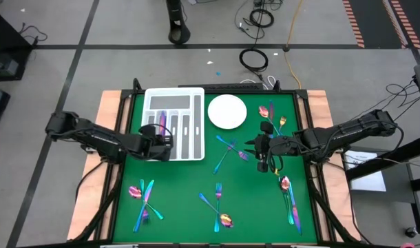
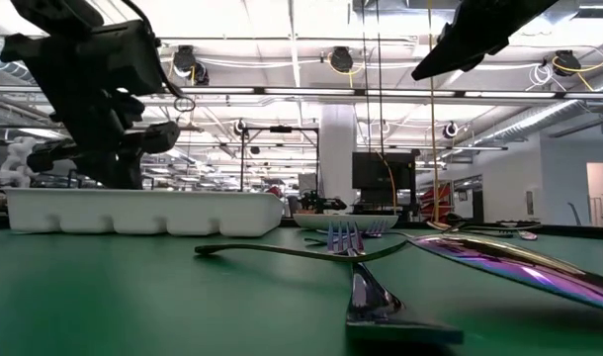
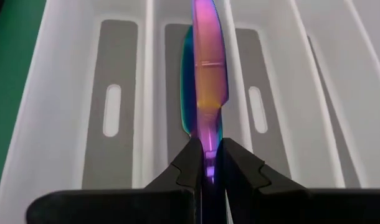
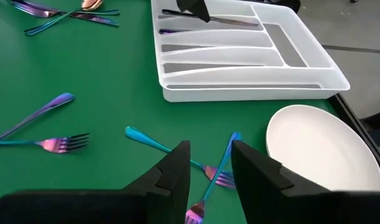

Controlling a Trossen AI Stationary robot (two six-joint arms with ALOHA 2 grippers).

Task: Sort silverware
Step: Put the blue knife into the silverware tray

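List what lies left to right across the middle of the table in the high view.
left gripper holding a knife over the white divided tray → white plate → right gripper

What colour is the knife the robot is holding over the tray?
Shiny pink and purple, gold mid-blade, on the knife. The left wrist view shows it best.

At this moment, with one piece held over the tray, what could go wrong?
1. The left end effector pinches the knife by the neck between handle and blade; it could swivel and land across a divider of the tray.
2. The right end effector hovers open over two crossed forks; closing there might snag both.
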